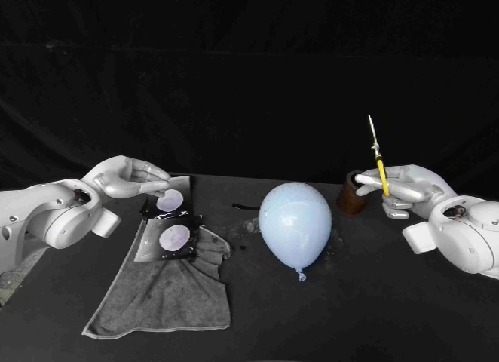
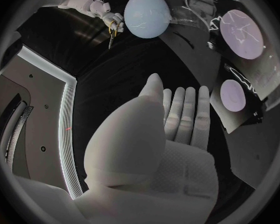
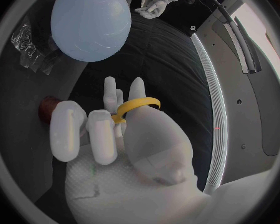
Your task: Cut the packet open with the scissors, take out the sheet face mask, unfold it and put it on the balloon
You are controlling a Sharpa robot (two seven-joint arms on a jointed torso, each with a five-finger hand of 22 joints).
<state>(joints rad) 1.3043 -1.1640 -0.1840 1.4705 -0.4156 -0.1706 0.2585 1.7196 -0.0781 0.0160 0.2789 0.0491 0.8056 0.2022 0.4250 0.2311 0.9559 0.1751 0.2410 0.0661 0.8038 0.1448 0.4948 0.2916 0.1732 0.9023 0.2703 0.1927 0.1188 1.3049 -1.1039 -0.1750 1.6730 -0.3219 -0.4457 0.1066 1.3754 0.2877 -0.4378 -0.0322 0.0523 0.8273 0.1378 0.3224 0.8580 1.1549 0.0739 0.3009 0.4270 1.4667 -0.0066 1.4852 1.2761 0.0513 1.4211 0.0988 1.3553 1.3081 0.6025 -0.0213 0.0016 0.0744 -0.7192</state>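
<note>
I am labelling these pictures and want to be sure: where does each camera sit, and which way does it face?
Head view: on the robot's head, looking down at the table; both arms, left hand, right hand holding scissors.
Left wrist view: behind the left hand, facing the packet and balloon; own palm and fingers.
Right wrist view: behind the right hand, facing the balloon; own fingers in the scissors' yellow handle.
Shared: all three views show the balloon.

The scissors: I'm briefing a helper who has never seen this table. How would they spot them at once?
Start at the pale blue balloon in the middle of the black table. Toward the robot's right, the right hand holds the scissors beside a brown container. Yellow handles and thin silver blades pointing up set them apart.
</note>
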